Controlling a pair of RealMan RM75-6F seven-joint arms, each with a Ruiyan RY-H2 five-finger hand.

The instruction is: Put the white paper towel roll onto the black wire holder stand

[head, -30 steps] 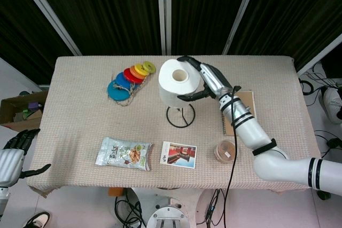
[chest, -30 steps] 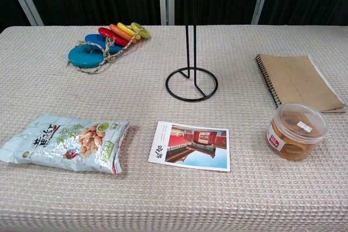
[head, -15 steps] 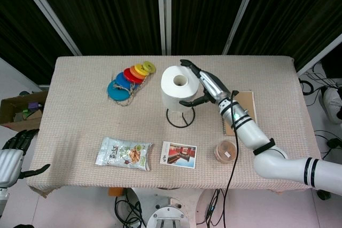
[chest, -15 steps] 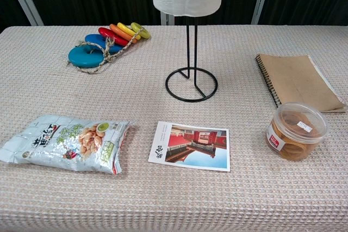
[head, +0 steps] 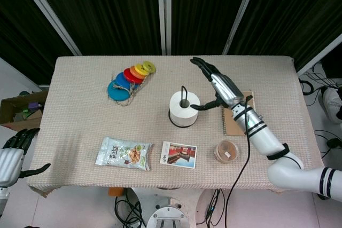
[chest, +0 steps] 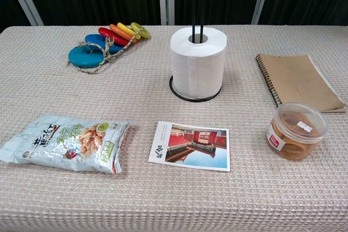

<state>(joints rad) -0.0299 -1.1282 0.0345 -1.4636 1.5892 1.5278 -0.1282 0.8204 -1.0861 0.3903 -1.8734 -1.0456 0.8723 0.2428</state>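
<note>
The white paper towel roll [head: 184, 110] [chest: 198, 62] stands upright on the round base of the black wire holder stand [chest: 197, 10], whose wire post [head: 184, 93] rises through the roll's core. My right hand [head: 216, 85] hovers just right of the roll with fingers spread, holding nothing and apart from the roll. My left hand [head: 15, 153] hangs off the table's left front corner, fingers loosely apart and empty. Neither hand shows in the chest view.
Coloured rings on a rope [head: 128, 78] lie at the back left. A snack bag [head: 124, 153], a postcard [head: 179, 155] and a clear lidded tub [head: 226, 151] line the front. A brown spiral notebook [chest: 299, 81] lies to the right of the stand.
The roll has slid down the wire post to the base. My right hand let go of it and drew back to the right, fingers spread.
</note>
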